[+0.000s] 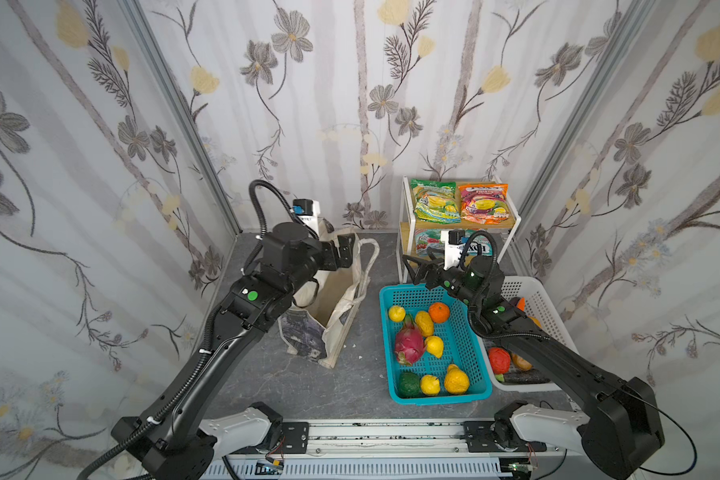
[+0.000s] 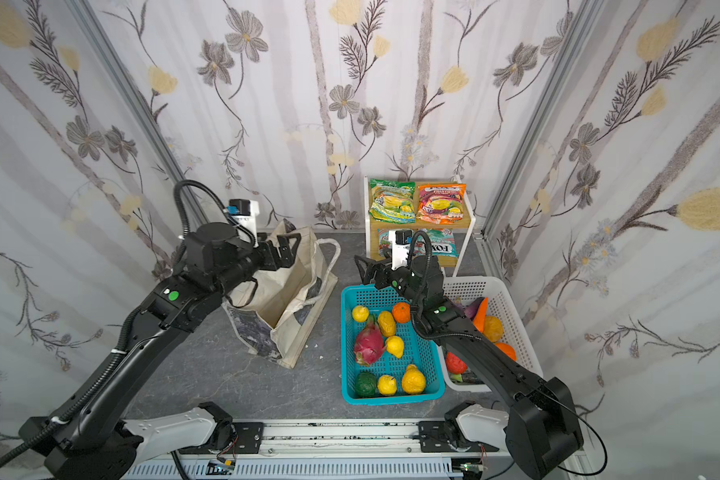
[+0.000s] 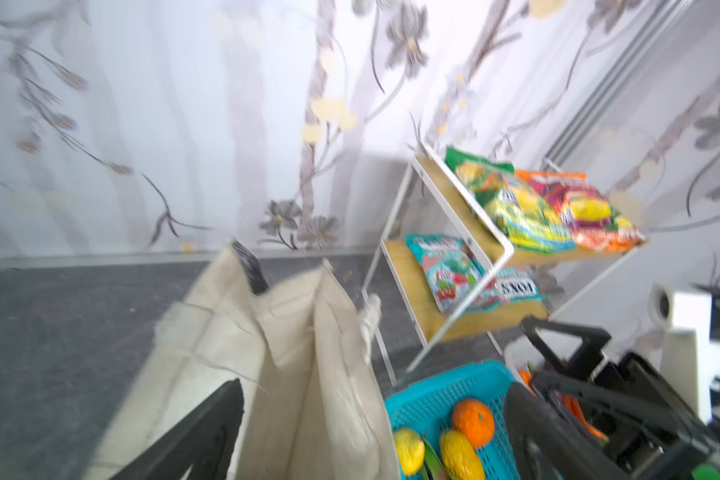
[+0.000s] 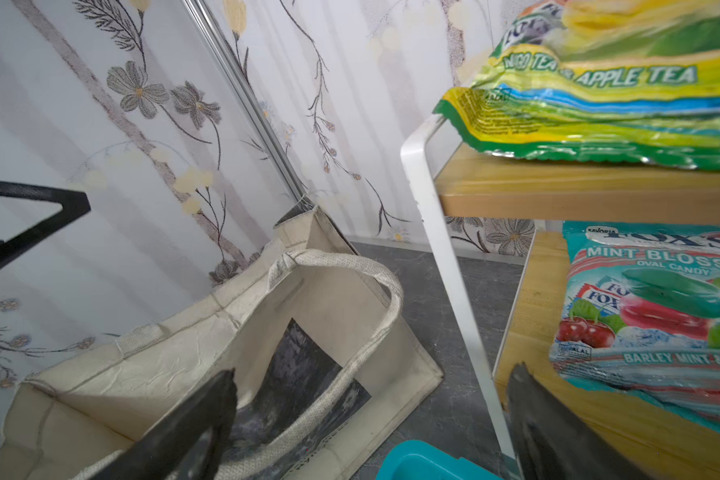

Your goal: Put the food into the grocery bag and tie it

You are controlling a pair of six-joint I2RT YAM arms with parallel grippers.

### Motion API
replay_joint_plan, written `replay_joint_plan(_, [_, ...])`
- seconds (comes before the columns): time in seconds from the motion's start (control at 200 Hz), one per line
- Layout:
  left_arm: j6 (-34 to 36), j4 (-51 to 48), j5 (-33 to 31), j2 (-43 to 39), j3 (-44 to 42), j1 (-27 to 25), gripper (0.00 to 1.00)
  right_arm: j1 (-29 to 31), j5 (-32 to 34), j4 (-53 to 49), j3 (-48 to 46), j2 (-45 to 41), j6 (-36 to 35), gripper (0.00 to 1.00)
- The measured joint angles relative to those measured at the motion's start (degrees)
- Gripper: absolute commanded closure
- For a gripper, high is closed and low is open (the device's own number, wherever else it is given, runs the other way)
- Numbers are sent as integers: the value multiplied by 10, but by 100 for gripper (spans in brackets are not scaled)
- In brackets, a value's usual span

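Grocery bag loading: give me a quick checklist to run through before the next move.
1. Grocery bag standing, mouth open: ok.
2. Left gripper at the bag's rim, jaws wide, not clamped on it: ok.
3. Right gripper open and empty: ok.
4. Fruit lying loose in the teal basket: ok.
5. Snack packets lying flat on the rack: ok.
6. Bag's floor free of clutter: cannot tell, the left arm hides part.

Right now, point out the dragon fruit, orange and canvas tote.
dragon fruit (image 1: 408, 345): a top view, pink body.
orange (image 1: 439, 312): a top view, its middle.
canvas tote (image 1: 331, 299): a top view, inner wall.
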Motion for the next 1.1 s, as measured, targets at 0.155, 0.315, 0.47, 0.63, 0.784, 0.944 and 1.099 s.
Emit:
replay_joint_plan(0.155, [-4,10,98,33,-47,155,1,22,11,-24,21,10,0,0])
replay_joint_plan(0.315, [8,6,160,95,-98,200,41,40,17,-40,48,33,-2,0])
replay_joint_plan(0.47, [15,7,200,134,-109,241,37,55,16,-49,62,52,-2,0])
replay_joint_plan(0.63, [22,20,228,158,-125,246,71,73,2,-49,76,72,-2,0])
replay_joint_plan(0.784, [24,26,259,152,-153,248,100,82,-9,-53,92,93,-2,0])
replay_joint_plan(0.944, [13,29,243,86,-197,249,100,100,-14,-108,157,136,-9,0])
replay_joint_plan(1.099, [4,27,229,14,-242,249,73,122,-14,-162,178,162,-20,0])
